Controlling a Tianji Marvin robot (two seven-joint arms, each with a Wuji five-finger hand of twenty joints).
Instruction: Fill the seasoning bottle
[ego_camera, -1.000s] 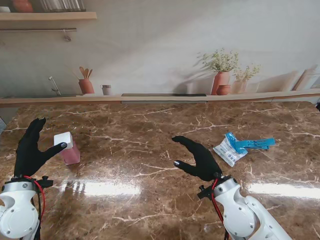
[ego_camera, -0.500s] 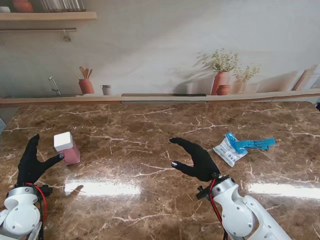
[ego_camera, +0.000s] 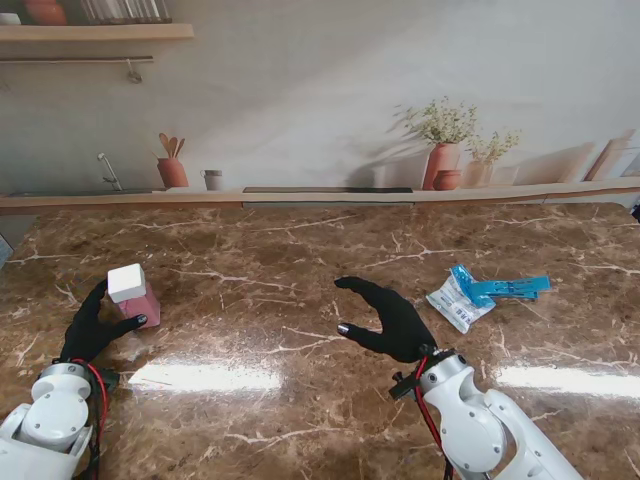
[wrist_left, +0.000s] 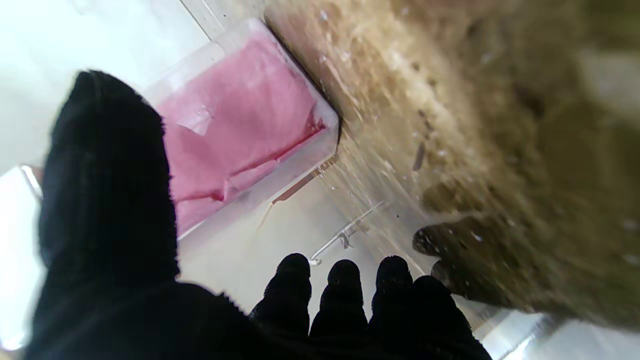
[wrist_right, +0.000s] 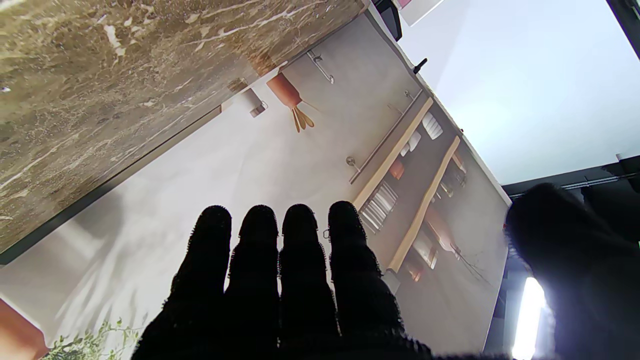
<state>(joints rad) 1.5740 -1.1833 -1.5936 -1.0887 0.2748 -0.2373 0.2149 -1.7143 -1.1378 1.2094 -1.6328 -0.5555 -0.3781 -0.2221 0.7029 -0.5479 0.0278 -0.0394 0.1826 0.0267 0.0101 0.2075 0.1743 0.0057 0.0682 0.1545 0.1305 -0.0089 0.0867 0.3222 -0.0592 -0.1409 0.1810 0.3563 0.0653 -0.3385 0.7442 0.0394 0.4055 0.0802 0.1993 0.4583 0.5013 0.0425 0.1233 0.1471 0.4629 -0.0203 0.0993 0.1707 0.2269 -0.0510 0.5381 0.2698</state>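
Marble counter (ego_camera: 300, 300): upright seasoning bottle (ego_camera: 133, 297) just beside the left hand (ego_camera: 95, 328), whose spread fingers grip nothing.

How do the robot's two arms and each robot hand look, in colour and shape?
Each robot hand, left and right, is five-fingered and covered in a black fabric glove. Both arms have rounded, glossy white casings, with black wrist fittings and a thin red cable running along each wrist.
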